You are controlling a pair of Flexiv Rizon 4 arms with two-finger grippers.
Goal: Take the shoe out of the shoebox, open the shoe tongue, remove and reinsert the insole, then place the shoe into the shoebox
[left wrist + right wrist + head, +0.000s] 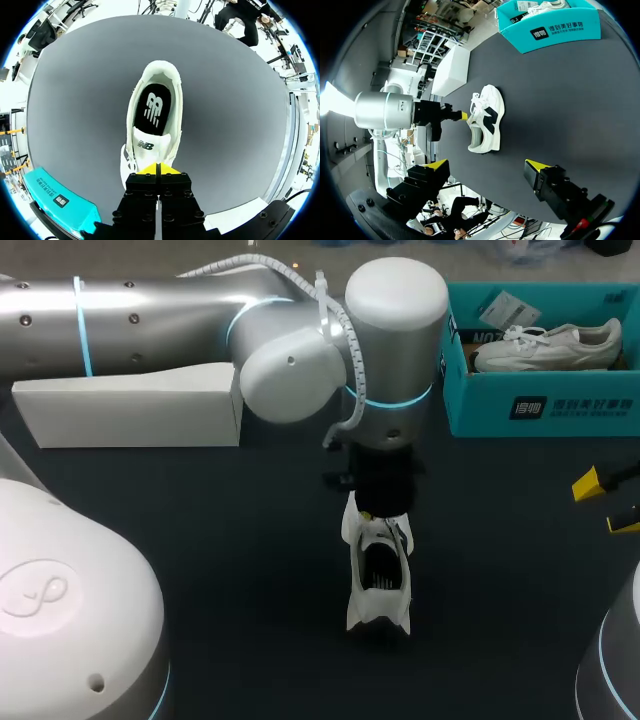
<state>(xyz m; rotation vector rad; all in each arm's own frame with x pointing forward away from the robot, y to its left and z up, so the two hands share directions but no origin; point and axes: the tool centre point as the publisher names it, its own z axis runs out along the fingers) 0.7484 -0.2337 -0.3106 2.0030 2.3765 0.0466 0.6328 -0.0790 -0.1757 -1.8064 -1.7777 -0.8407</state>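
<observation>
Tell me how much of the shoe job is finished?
Done: the white sneaker sits out of the teal cardboard shoebox, on the dark table. In hand: the left gripper looks shut on the sneaker's white tongue. Left: the black insole is inside, so it must come out, go back in, then the sneaker returns to the box. The right gripper is open, apart.

White mesh-and-leather sneaker (378, 575) with a dark side logo, upright on its sole (black printed insole (154, 107) seated inside). Open teal cardboard shoebox (540, 405), well apart, holds a second white sneaker (545, 345).
</observation>
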